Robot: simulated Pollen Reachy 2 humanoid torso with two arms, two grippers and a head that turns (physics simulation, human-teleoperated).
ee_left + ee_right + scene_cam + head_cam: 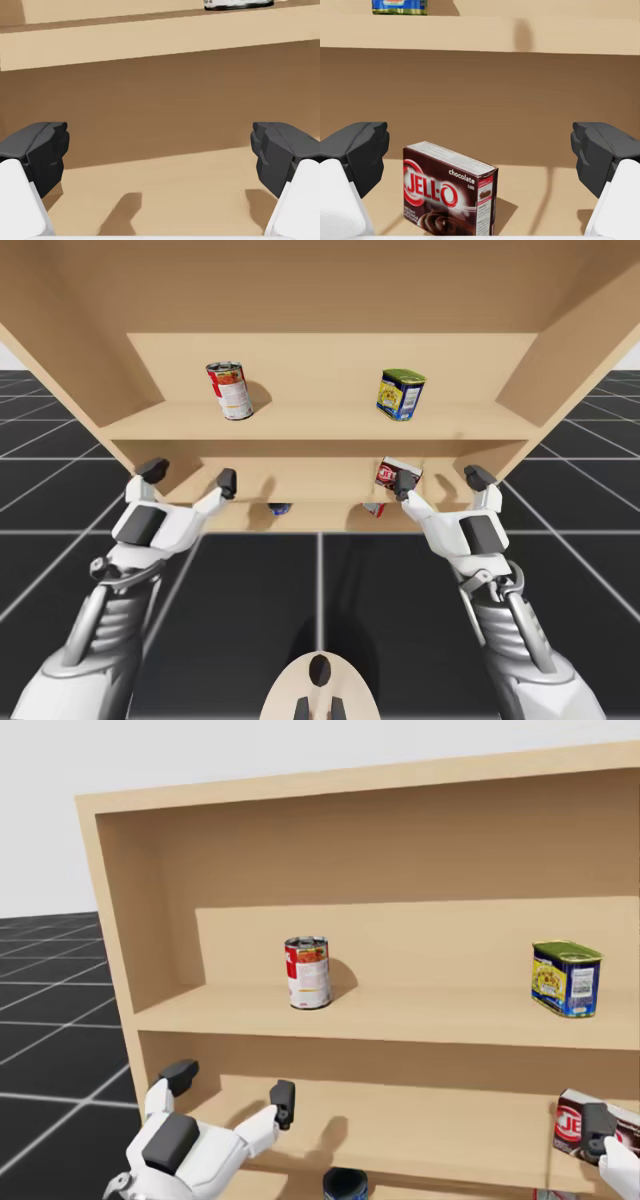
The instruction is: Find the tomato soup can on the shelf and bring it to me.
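A light wooden shelf unit [320,425] stands open-fronted on a black floor [250,590] ruled with thin pale grid lines. Behind it in the head view is a plain pale grey backdrop [60,770]. The unit has smooth, bare boards, a solid back panel and solid side walls.

The tomato soup can [230,390], red and white, stands upright on the upper board, left of the middle and well apart from both grippers. On the same board, far to its right, stands a blue and yellow tin [401,394].

On the board below, a dark brown box [450,187] with red markings stands upright at the right. A dark blue can [346,1185] shows lower still, partly hidden by the board's edge.

My left gripper [190,476] hovers at the front of the middle compartment, below the soup can, its fingers spread wide with only bare wood ahead. My right gripper [441,480] hovers at the same height on the right, fingers also spread wide; the brown box stands just ahead of it, nearer one finger, and is not gripped.
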